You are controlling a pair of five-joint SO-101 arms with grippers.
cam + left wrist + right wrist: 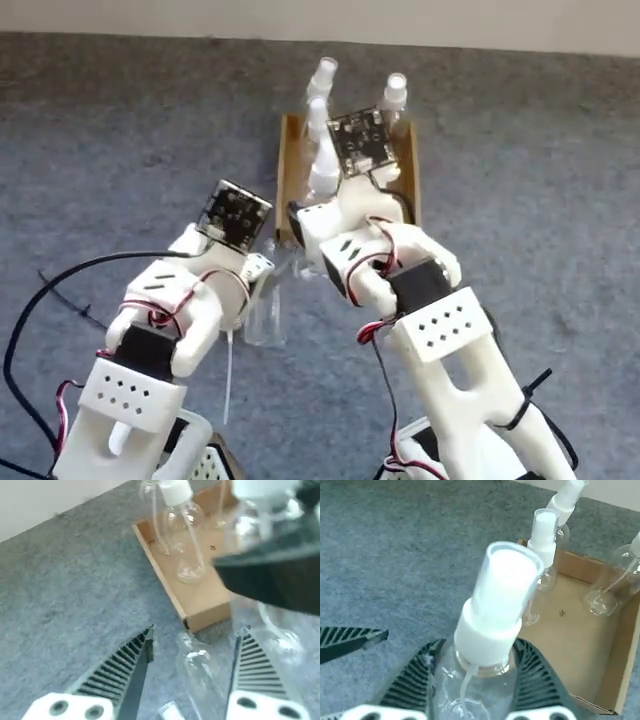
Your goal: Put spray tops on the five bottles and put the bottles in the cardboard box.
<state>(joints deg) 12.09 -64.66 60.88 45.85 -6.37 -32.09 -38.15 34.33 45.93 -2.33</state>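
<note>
Where one cardboard box sits toward the far edge of the grey-covered bench, three boxed bottles stand upright inside it, each with a white spray top: two toward the far left corner, one toward the far right. Bottles counted: five. The fourth bottle, also capped, is upright by the box's near left corner, with the right end effector clamped on its clear body. The fifth bottle, clear and open at the neck, is on the bench just before that same corner, lying on its side. The left end effector has its two fingers apart, one on either side of this bottle. One thin white tube lies on the bench beside the left arm.
</note>
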